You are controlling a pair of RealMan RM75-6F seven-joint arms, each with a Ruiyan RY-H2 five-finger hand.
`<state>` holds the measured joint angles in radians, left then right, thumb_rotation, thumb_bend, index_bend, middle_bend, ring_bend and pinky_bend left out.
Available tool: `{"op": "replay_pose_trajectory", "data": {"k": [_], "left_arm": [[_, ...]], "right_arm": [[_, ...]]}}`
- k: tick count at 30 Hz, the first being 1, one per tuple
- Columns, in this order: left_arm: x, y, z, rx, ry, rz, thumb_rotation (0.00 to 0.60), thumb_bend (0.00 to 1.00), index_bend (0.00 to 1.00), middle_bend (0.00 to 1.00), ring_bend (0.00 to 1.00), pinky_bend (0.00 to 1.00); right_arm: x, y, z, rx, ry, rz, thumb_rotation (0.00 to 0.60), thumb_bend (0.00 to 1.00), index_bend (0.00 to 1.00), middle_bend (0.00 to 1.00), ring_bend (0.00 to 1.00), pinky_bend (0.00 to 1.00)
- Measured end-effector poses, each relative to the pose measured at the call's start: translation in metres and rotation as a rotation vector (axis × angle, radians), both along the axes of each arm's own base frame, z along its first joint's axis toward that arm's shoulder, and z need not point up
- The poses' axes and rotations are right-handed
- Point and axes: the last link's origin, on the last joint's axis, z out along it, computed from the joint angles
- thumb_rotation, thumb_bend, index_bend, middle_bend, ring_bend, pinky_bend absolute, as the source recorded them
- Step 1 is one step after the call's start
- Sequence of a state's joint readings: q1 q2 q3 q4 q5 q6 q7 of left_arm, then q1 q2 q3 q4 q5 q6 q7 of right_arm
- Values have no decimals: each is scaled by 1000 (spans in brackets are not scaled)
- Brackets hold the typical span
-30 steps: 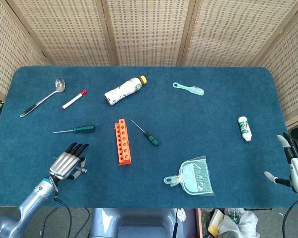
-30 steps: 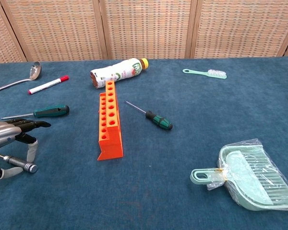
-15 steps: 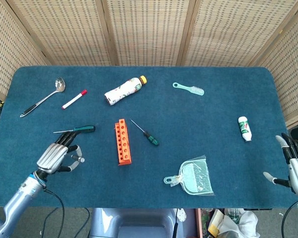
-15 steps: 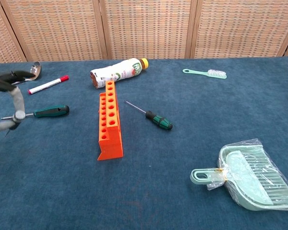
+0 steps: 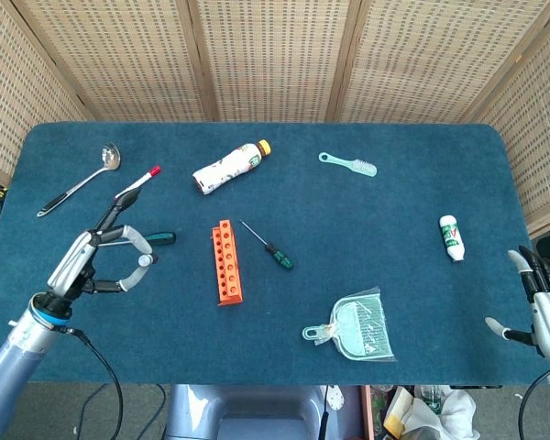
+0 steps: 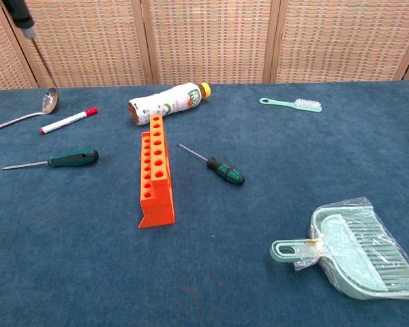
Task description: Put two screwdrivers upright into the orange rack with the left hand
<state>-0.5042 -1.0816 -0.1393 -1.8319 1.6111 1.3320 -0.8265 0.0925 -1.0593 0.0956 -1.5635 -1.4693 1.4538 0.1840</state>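
rack [image 5: 226, 263] between two screwdrivers [image 5: 273, 248]

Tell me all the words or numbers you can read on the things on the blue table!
White plastic bottle with the yellow cap: its label has green printing, too blurred to read.
Small white tube with the green band: some printing, too small to read.
Red-capped white marker: no readable text.
Orange plastic rack with holes, mint dustpan in plastic wrap and the two green-handled screwdrivers: no writing visible.
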Motion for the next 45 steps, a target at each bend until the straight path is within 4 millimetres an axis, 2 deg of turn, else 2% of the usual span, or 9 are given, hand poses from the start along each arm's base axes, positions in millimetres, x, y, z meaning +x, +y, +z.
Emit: {"op": "replay_pose_trajectory", "data": {"k": [6, 13, 21, 45], "left_arm": [[32, 1, -28, -146, -59, -9, 600, 434, 656, 0, 0, 0], [52, 1, -64, -300, -121, 18, 600, 451, 656, 0, 0, 0], [52, 13, -83, -329, -115, 62, 600, 454, 656, 0, 0, 0], [45, 22, -107, -351, -63, 91, 600, 465, 656, 0, 0, 0]], "right_arm": [[-1, -1, 2, -3, -7, -5, 600, 0, 0, 0, 0, 0], [-3, -2, 4, -2, -10, -6, 600, 0, 0, 0, 0, 0], [-4, -3, 3, -4, -6, -12, 600, 0, 0, 0, 0, 0], [-6, -4, 4, -4, -7, -21, 600, 0, 0, 0, 0, 0]]}}
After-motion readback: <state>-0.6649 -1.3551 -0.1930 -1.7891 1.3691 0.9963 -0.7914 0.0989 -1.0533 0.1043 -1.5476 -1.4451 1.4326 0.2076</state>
